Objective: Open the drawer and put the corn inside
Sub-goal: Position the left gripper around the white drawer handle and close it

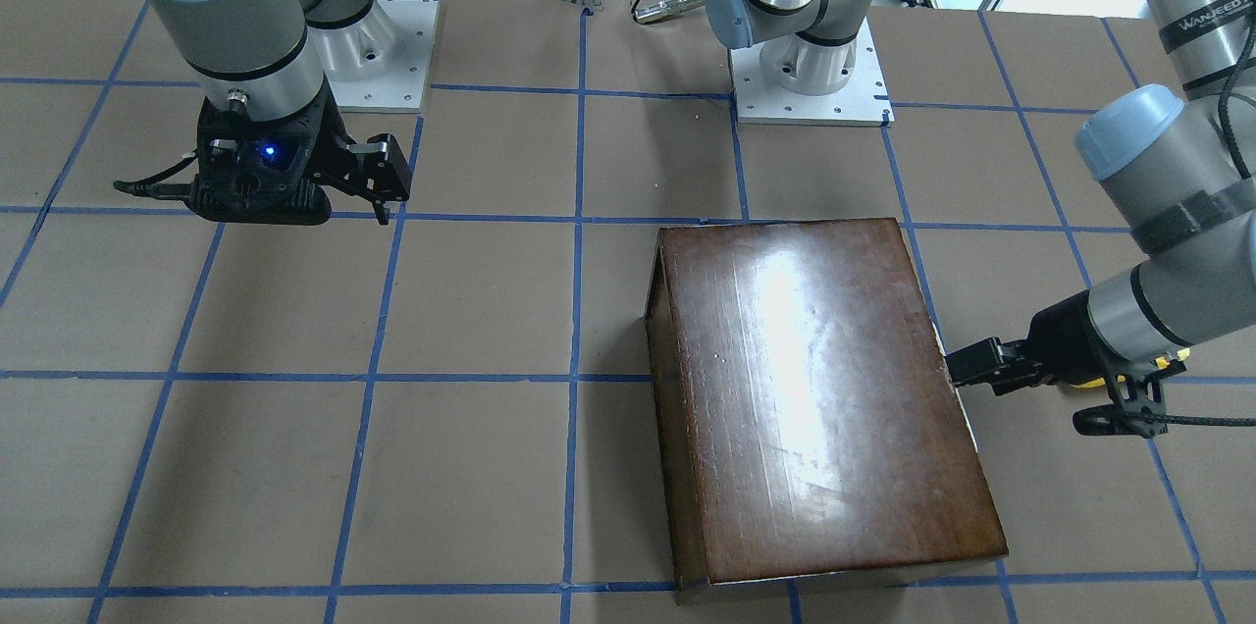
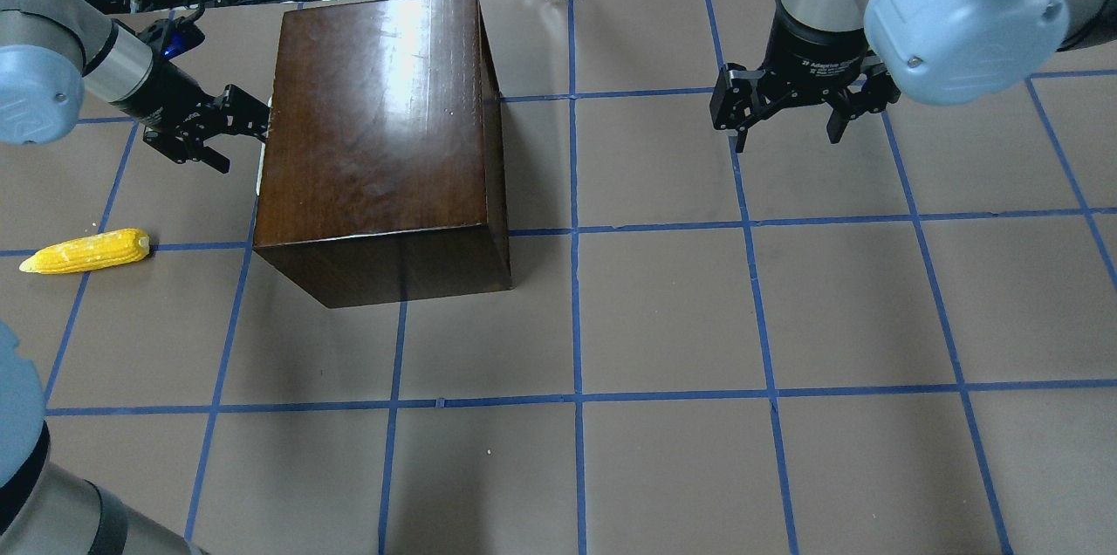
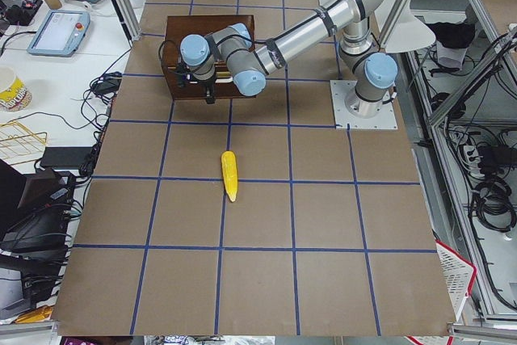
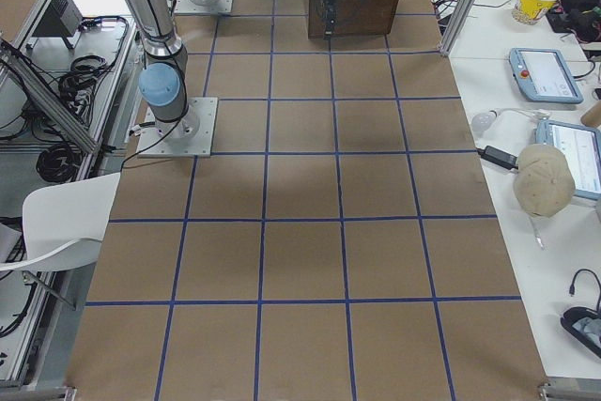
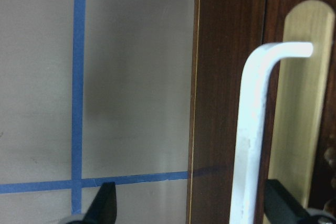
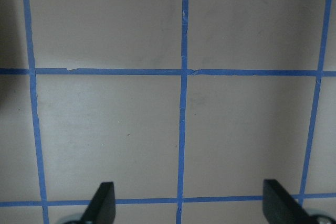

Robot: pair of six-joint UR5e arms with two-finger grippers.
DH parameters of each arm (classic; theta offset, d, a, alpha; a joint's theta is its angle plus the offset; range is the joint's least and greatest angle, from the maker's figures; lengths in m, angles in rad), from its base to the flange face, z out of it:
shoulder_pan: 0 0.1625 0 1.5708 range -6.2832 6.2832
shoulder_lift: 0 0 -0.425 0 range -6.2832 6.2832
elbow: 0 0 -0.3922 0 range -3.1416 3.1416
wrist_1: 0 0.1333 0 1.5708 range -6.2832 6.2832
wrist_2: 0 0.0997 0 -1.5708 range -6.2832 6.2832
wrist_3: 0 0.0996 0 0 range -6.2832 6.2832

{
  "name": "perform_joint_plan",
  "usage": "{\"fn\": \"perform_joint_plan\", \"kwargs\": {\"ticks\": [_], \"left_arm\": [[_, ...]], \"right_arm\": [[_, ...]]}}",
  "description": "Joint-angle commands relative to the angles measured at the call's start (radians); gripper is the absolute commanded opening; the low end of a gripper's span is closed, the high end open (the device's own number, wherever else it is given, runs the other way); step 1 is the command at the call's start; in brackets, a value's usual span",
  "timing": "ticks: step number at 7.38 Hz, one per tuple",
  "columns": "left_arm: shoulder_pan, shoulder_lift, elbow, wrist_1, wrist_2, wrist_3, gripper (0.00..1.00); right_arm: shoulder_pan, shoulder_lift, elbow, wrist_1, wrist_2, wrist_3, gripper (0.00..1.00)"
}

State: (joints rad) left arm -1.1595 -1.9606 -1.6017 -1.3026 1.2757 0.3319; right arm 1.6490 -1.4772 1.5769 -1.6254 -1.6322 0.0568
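Left hand [image 2: 237, 134] pointing mostly down, fingers apart, facing the drawer handle [image 5: 251, 129]

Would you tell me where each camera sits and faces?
Front-facing: across the table, facing robot; both arms, box.
Overhead: behind the robot, looking down; left gripper, right gripper, corn.
Exterior left: table's left end; left arm.
Exterior right: right end; right arm.
Left wrist: faces drawer handle; fingertips.
Right wrist: faces table; fingertips.
Shared: corn, in overhead and exterior left.
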Motion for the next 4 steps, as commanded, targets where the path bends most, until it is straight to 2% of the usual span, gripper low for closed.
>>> {"fn": "perform_joint_plan", "kwargs": {"ticks": [1,4], "left_arm": [[0.0,0.0,-0.003,0.0,-0.001,0.006,1.0],[0.0,-0.007,-0.006,0.034,0.004,0.027,1.0]], "right_arm": [[0.0,0.0,0.0,0.001,0.0,0.0,1.0],[0.0,0.0,0.0,0.001,0.0,0.0,1.0]]}}
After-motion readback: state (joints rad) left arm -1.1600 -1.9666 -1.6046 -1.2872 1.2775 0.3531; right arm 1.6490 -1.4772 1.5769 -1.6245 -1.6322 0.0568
